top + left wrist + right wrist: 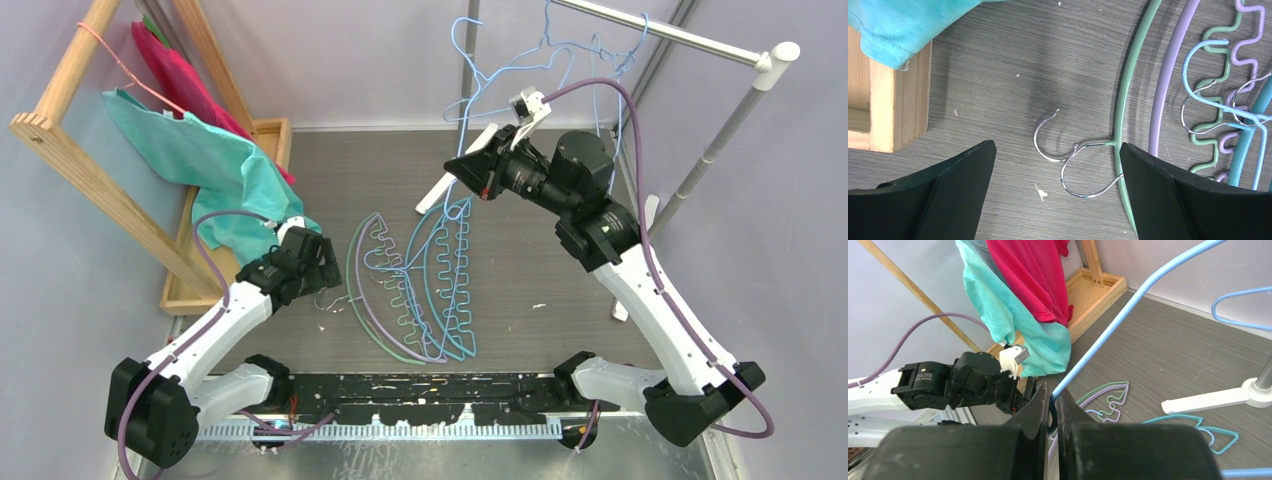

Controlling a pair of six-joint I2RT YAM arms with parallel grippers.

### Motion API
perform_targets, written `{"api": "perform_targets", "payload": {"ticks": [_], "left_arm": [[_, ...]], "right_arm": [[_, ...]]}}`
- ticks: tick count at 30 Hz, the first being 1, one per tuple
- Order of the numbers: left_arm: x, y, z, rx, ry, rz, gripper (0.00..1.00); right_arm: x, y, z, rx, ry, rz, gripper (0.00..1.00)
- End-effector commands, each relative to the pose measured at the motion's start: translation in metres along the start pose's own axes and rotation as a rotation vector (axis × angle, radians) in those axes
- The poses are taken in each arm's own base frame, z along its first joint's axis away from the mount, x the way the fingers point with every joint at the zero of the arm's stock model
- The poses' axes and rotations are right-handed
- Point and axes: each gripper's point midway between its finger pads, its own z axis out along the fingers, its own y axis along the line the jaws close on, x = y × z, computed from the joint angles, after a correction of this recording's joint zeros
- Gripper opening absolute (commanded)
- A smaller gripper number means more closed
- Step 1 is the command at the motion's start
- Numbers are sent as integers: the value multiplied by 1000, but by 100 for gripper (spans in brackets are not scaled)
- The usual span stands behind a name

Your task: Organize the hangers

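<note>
High over the right side of the grey bench (560, 270), the right gripper (1052, 399) has its fingers pressed together on the thin wire of a light-blue wire hanger (1128, 305), which slants up and away from the pinch. In the overhead view, other blue wire hangers (600, 70) dangle in a tangle beside the silver rail (680, 35), well away from its white joint (783, 55). Across the bench, the left gripper (1056, 146) hovers low with its fingers spread wide and grasps nothing. Two metal hooks (1048, 135) lie flat on the wood-grain surface in the gap between them. One hook joins the arch of the green hanger (1122, 90); where the other attaches cannot be told, as the right finger covers that spot. The green hanger lies near the middle of the bench, nested against a lilac hanger (1168, 75) and, further right, a teal hanger (455, 300), their zigzag lower bars overlapping in one loose pile. A second blue wire hanger (1185, 70) lies across those zigzags, its wire crossing two more metal hooks. At the far left, a wooden rack (100, 188) leans over a wooden tray and carries a teal garment (200, 150) and a red garment (170, 60), the teal cloth drooping down just behind the left arm's wrist.
</note>
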Motion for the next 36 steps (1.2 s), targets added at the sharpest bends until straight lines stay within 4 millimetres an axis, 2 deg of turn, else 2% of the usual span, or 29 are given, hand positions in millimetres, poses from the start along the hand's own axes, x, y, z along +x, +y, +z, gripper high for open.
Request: {"api": "perform_targets", "payload": {"ticks": [1, 13, 20, 27, 30, 36], "left_arm": [[-9, 3, -4, -6, -38, 1, 98], [-11, 4, -3, -22, -38, 18, 98], [-11, 6, -2, -30, -36, 20, 98], [-8, 7, 0, -36, -25, 25, 98], [-6, 9, 0, -42, -21, 27, 98], [-4, 9, 1, -43, -17, 28, 98]], "right_arm": [[-41, 23, -3, -148, -119, -62, 2], [-70, -25, 0, -148, -195, -73, 3], [-87, -45, -16, -180, -274, -72, 3], [-89, -68, -22, -156, -320, -31, 3], [-83, -84, -24, -133, -334, 5, 3], [-77, -102, -31, -104, -358, 39, 3]]}}
